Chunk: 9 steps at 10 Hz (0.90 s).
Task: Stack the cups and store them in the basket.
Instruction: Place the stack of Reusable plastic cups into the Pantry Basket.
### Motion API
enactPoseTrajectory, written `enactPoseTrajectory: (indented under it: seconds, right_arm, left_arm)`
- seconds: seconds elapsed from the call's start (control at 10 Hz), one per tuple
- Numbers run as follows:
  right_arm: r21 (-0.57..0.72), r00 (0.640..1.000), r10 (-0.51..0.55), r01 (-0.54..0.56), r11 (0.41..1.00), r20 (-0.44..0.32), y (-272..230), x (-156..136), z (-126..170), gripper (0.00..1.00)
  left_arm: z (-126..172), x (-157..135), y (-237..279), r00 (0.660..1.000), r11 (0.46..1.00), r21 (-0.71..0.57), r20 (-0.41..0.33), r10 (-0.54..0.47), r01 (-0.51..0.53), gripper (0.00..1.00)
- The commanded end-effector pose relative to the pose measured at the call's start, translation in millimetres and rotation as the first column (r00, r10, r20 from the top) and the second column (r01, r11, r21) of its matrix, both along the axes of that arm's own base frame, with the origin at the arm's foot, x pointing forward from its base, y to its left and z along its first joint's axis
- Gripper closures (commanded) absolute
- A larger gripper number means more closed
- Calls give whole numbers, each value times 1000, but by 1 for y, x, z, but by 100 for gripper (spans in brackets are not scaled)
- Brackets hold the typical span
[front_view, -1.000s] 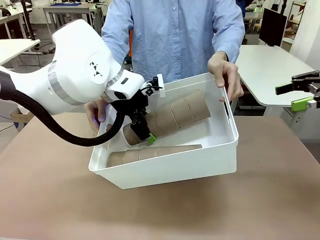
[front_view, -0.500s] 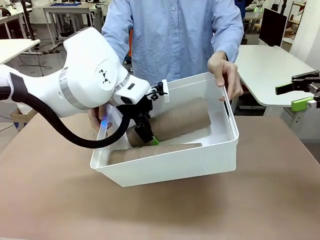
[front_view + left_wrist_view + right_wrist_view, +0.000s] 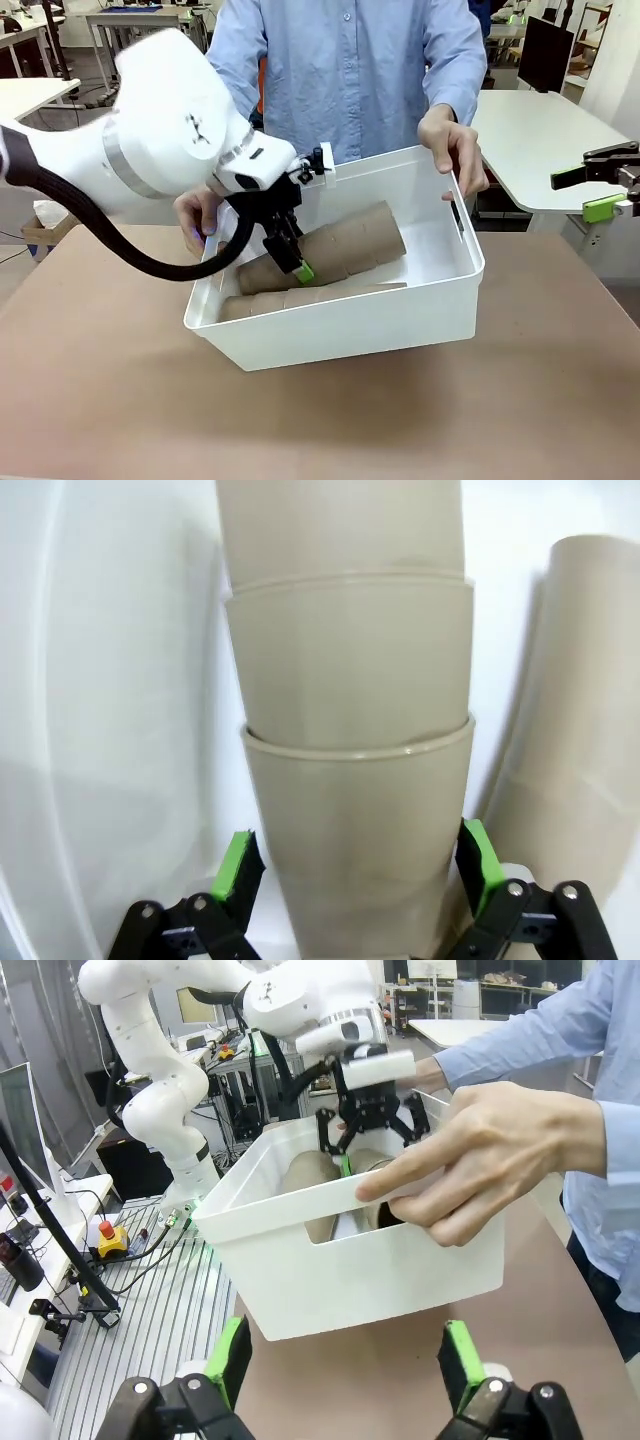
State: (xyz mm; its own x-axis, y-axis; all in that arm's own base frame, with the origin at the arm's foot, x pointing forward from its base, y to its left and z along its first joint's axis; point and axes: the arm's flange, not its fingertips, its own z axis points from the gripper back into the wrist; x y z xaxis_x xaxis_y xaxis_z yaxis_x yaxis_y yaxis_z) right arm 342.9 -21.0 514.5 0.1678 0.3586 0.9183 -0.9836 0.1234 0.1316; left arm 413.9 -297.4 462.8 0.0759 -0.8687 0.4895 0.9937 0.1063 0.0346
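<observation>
Tabletop (image 3: 100,400) lies bare around basket (image 3: 350,325); left tool (image 3: 355,865) spread.

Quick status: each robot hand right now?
Left hand: open, straddling the stack of tan tapered plastic cups.
Right hand: open, empty.

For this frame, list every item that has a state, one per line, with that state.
Left gripper: open, pads either side of the upper cup stack, apart from it.
Right gripper: open, empty.
Upper cup stack: nested, lying in the basket.
Lower cup stack: lying along the near wall.
Basket: tilted, held by the person's hands.
</observation>
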Motion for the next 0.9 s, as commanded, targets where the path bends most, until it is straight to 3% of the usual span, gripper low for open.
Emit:
enactPoseTrajectory:
  seconds: [0.0, 0.3, 0.6, 0.8]
  right_arm:
    - [2, 1000, -13, 13, 1000, -11, 1, 1, 3, 0]
    - [2, 1000, -13, 13, 1000, -11, 1, 1, 3, 0]
    - [2, 1000, -13, 13, 1000, -11, 1, 1, 3, 0]
    - [2, 1000, -13, 13, 1000, -11, 1, 1, 3, 0]
  left_arm:
    - [43, -5, 21, 997, 1000, -13, -75, 15, -16, 0]
    - [101, -20, 74, 992, 994, -108, -126, -25, 11, 0]
    - [150, -47, 166, 997, 976, -213, -70, 20, -35, 0]
    - [167, -65, 223, 999, 956, -290, -23, 30, -35, 0]
